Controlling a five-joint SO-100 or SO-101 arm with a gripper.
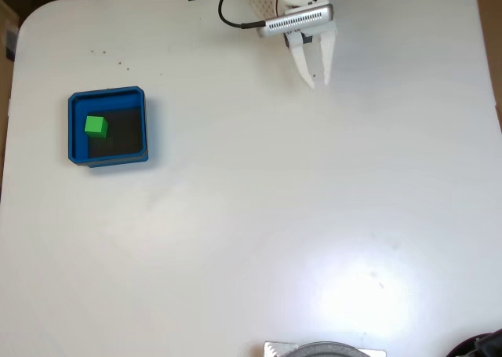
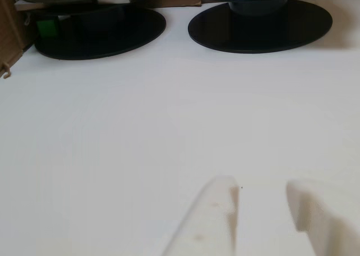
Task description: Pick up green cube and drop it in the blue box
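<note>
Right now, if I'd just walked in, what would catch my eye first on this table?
First, the blue box at the left of the white table in the fixed view, with the bright green cube lying inside it. Next, the white hand at the top edge, far from the box, its fingers slightly apart and holding nothing.

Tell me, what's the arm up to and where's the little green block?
Gripper open, empty, hanging near the table's far edge. Green cube sitting inside the blue box. Nothing between them.

The green cube [image 1: 95, 125] lies inside the blue box [image 1: 107, 95], well apart from the empty, slightly parted hand [image 1: 318, 81].
</note>
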